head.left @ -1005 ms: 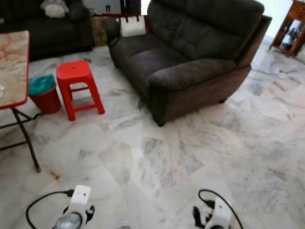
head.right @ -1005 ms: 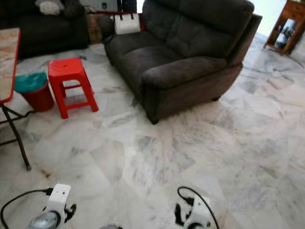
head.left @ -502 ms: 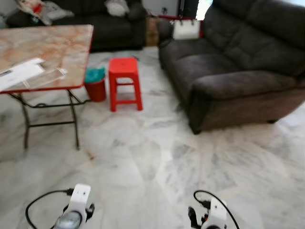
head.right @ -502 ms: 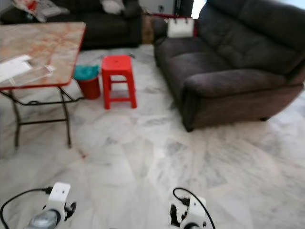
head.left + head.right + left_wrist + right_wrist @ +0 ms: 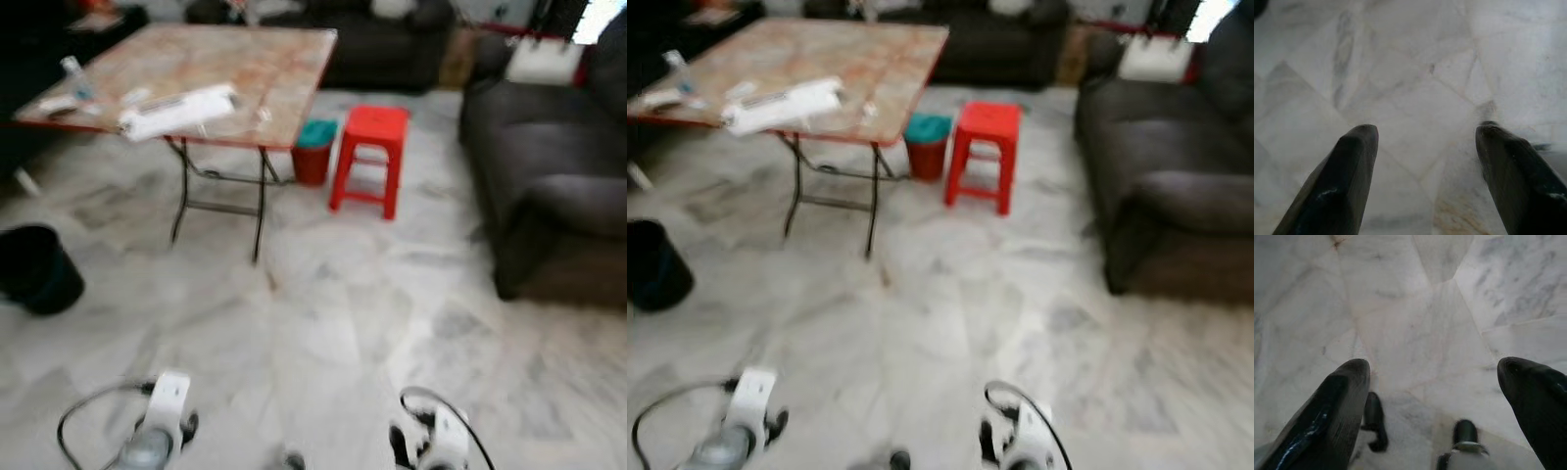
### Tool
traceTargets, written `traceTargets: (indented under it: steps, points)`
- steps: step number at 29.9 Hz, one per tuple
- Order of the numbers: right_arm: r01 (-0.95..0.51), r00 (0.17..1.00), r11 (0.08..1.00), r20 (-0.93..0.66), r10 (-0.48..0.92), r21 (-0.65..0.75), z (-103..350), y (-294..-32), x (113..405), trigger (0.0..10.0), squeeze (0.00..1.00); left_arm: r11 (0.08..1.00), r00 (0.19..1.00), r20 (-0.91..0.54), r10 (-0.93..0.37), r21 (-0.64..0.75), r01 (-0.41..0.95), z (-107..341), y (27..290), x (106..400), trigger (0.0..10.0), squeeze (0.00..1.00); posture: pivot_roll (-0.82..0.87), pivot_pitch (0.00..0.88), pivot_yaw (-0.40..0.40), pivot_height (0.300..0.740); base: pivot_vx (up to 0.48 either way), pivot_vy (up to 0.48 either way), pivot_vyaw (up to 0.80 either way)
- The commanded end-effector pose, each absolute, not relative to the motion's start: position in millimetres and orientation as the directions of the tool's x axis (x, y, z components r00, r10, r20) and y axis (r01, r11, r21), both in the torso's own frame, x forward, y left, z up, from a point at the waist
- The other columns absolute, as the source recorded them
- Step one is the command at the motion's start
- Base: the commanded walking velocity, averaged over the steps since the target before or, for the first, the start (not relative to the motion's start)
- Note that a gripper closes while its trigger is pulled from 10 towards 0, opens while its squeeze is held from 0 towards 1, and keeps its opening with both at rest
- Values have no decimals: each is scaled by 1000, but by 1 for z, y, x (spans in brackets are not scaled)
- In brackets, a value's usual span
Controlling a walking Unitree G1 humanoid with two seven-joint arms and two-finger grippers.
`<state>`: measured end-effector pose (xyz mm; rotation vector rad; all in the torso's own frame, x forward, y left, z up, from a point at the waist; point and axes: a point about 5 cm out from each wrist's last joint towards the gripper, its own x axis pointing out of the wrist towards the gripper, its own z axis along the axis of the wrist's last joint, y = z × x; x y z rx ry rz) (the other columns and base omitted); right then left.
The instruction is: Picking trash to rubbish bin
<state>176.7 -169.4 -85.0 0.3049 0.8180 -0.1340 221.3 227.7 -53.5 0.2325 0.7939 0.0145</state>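
Observation:
A red rubbish bin (image 5: pixel 313 162) with a teal liner stands on the floor between the folding table (image 5: pixel 265 69) and a red stool (image 5: pixel 370 157). A black bin (image 5: pixel 34 269) sits on the floor at the far left. On the table lie white wrappers (image 5: pixel 176 110) and a small bottle (image 5: pixel 73 70), all blurred. My left arm (image 5: pixel 162 421) and right arm (image 5: pixel 436 441) hang low at the bottom of the eye views. The left gripper (image 5: pixel 1426 129) and the right gripper (image 5: pixel 1432 364) are both open above bare marble floor, holding nothing.
A dark sofa (image 5: pixel 558 176) fills the right side, with a white bag (image 5: pixel 544 61) on its far end. Another dark sofa (image 5: pixel 392 44) stands behind the table. The table's thin metal legs (image 5: pixel 260 211) reach the floor ahead left. Open marble floor (image 5: pixel 343 323) lies in front of me.
The camera has swung to the left: the sofa slid to the right edge, and the whole table and the black bin came into view. Both arms hang as before.

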Motion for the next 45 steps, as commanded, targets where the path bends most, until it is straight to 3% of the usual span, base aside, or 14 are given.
traceTargets:
  steps: [1,15,45]
  points:
    - [243,672,945,-741,0,220,-86,-167,175,10000,0,976,701,-706,106,209,63,-53,230,221,10000,0,120,98,-13,740,0,0,0]
    - [260,670,938,-742,-4,230,-86,-169,176,10000,0,981,679,-723,125,194,26,-57,232,215,10000,0,122,97,-20,740,0,0,0]
    - [264,678,932,-735,3,248,-86,-167,176,10000,0,978,625,-768,143,206,29,-66,236,200,10000,0,123,102,-19,740,0,476,0]
